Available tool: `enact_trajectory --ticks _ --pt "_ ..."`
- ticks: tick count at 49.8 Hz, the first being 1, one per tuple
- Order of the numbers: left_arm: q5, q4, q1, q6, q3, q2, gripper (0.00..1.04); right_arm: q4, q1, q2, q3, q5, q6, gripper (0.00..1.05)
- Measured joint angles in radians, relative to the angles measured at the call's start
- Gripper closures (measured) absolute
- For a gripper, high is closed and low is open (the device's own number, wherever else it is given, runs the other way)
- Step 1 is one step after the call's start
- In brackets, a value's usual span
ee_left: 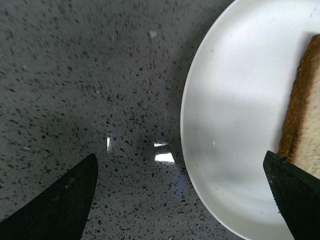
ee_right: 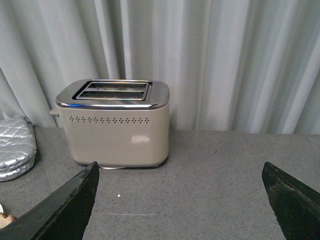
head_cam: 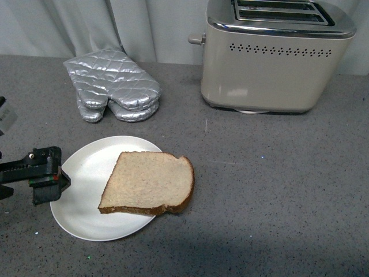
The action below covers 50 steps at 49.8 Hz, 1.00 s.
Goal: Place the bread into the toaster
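Two pincers, both spread wide and holding nothing. The left pincer [head_cam: 55, 176] sits low at the rim of a white plate [head_cam: 86, 167]. In its wrist view, one finger is over bare bench [head_cam: 277, 202] and the other is above the plate by the crust.

The bread slice [head_cam: 150, 183] lies flat on that plate just past the pincer, with its far side hanging off the plate edge. Further out, well apart, stands the toaster [head_cam: 271, 69] with both slots empty, and a silver oven mitt [head_cam: 112, 86] lies off to one side.

The right pincer [ee_right: 180, 200] faces the toaster from a distance.

I reckon the slice is light, soft and floppy, so it'll tear if squeezed hard. I'd pinch it gently across the crust, probably at the overhanging edge where a finger can get underneath.
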Motion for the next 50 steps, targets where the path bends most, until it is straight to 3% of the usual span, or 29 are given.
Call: enact_trajectory --ticks 12,17,24,44,50 --pt "0.009 -0.007 -0.014 -0.005 0.057 0.105 0.07 0.000 0.000 0.000 0.000 0.000 0.000 0.10" --pt "0.008 -0.011 -0.016 -0.009 0.078 0.132 0.19 0.000 0.000 0.000 0.000 0.000 0.000 0.10" --pt "0.018 -0.017 -0.020 -0.043 0.106 0.161 0.47 0.000 0.000 0.000 0.000 0.000 0.000 0.10" --pt "0.064 -0.039 -0.020 -0.097 0.109 0.165 0.99 0.000 0.000 0.000 0.000 0.000 0.000 0.10" --pt "0.103 -0.042 -0.015 -0.128 0.106 0.145 1.02 0.000 0.000 0.000 0.000 0.000 0.000 0.10"
